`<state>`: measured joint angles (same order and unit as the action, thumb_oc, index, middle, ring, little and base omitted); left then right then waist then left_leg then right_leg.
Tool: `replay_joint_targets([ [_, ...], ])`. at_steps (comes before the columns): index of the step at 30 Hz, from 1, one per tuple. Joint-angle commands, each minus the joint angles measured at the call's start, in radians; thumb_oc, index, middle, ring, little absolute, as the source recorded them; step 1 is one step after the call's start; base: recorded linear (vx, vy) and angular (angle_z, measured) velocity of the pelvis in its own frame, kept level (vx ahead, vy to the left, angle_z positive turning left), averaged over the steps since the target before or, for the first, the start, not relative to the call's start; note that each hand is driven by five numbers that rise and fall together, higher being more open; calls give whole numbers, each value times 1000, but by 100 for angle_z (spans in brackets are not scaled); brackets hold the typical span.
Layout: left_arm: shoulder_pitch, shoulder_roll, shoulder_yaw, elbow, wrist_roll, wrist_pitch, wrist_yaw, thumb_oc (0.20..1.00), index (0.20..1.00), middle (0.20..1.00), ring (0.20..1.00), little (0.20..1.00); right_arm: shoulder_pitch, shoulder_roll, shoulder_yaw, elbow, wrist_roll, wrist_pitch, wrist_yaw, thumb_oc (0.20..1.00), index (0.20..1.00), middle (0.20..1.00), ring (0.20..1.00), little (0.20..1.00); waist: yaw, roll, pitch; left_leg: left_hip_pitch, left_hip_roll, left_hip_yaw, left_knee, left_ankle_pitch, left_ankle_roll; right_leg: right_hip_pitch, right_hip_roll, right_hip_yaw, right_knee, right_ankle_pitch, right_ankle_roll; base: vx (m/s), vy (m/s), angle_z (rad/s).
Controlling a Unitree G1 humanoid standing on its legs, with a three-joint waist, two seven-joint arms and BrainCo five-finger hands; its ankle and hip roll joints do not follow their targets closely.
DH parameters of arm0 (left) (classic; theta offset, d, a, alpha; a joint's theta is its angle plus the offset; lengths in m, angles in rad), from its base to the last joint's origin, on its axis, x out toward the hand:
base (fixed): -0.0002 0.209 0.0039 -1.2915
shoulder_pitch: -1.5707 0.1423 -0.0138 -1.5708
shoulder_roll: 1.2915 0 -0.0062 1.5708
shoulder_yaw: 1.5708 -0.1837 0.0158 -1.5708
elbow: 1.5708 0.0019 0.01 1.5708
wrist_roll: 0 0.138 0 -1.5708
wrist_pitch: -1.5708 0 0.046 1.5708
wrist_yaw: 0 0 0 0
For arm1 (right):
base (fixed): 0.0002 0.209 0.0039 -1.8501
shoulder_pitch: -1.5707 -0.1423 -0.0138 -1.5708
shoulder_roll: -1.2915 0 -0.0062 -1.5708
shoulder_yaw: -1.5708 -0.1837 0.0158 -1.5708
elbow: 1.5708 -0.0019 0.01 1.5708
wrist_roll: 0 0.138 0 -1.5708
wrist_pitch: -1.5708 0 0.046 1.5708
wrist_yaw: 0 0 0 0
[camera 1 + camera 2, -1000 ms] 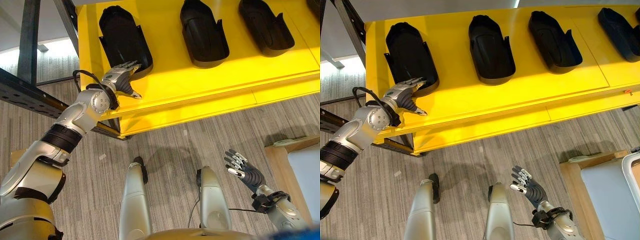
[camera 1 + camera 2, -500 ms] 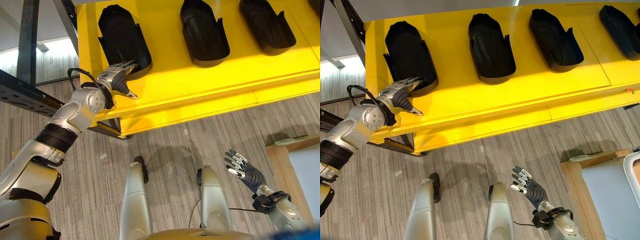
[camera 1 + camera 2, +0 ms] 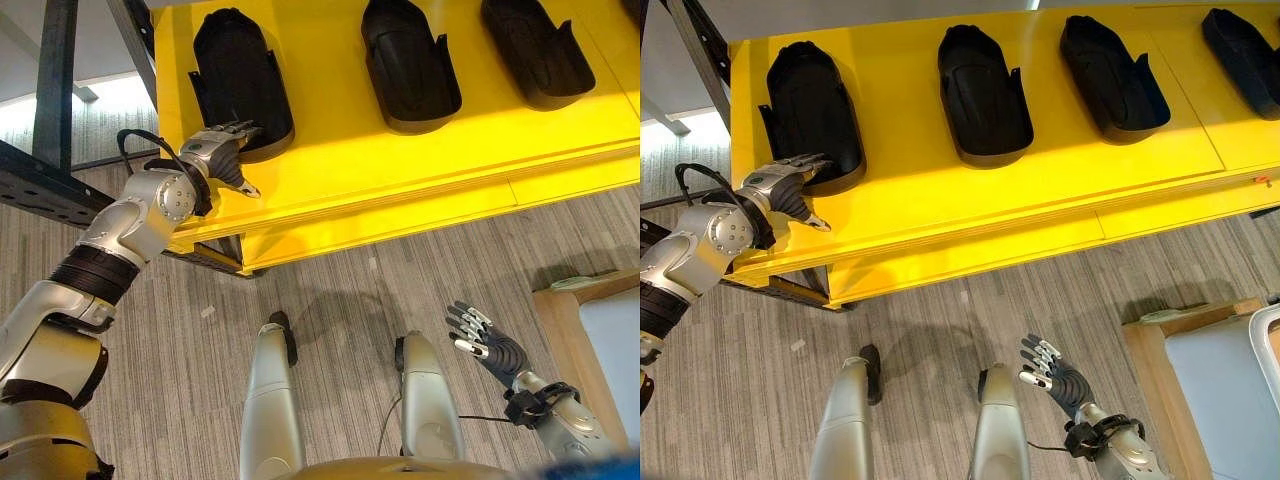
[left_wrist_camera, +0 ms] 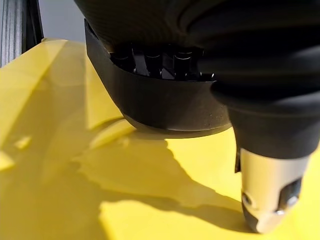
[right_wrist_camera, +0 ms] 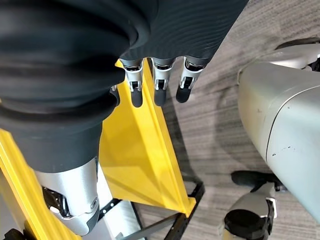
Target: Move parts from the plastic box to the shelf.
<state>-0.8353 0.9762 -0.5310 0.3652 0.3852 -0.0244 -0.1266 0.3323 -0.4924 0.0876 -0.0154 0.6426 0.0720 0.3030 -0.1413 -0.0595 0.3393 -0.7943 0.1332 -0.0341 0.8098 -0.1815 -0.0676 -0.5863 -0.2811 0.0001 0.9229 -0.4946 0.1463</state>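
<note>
Part [image 3: 811, 115] on shelf [image 3: 940, 215], left hand [image 3: 780, 187] fingers [image 3: 808, 160] touching it (uncurled)

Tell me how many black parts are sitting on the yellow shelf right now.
4 show in the right eye view: one at the shelf's left end by the left robot hand, two mid-shelf, one cut off at the right edge. More may lie beyond.

At least four black moulded parts lie in a row on the yellow shelf [image 3: 400, 160]. The left hand [image 3: 222, 160] rests at the shelf's front left corner, fingers straight, touching the leftmost part [image 3: 240, 80]. The right hand [image 3: 478, 335] hangs open over the grey floor [image 3: 330, 290].
</note>
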Motion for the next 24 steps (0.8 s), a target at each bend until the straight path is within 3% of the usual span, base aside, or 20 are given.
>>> replay_joint_targets([
  [1, 18, 69, 43, -4, 41, 10, -10, 1000, 1000, 1000, 1000, 1000, 57, -38, -46, -62, -14, -7, 19, 1000, 1000, 1000, 1000, 1000, 11, 23, -29, 33, 75, -26, 68, -132, -19, 91, -12, 23, -72, 45, -41, 0, 0, 0],
  [16, 22, 101, 77, -25, 59, 7, 1, 1000, 1000, 1000, 1000, 1000, 57, -37, -56, -60, -15, -1, 26, 1000, 1000, 1000, 1000, 1000, 13, 26, -29, 28, 73, -26, 73, -135, -18, 87, -13, 23, -69, 43, -41, 0, 0, 0],
  [21, 33, 90, 163, -77, -51, -27, 95, 1000, 1000, 1000, 1000, 1000, 44, -29, -55, -53, 1, -26, 17, 1000, 1000, 1000, 1000, 1000, 18, 24, -30, 23, 68, -27, 78, -134, -17, 81, -11, 24, -65, 42, -45, 0, 0, 0],
  [24, 86, 75, 272, -149, -148, -74, 191, 1000, 1000, 1000, 1000, 1000, 39, -27, -47, -50, 12, -54, 8, 1000, 1000, 1000, 1000, 1000, 23, 25, -36, 23, 67, -29, 75, -132, -17, 77, -9, 23, -62, 42, -48, 0, 0, 0],
])
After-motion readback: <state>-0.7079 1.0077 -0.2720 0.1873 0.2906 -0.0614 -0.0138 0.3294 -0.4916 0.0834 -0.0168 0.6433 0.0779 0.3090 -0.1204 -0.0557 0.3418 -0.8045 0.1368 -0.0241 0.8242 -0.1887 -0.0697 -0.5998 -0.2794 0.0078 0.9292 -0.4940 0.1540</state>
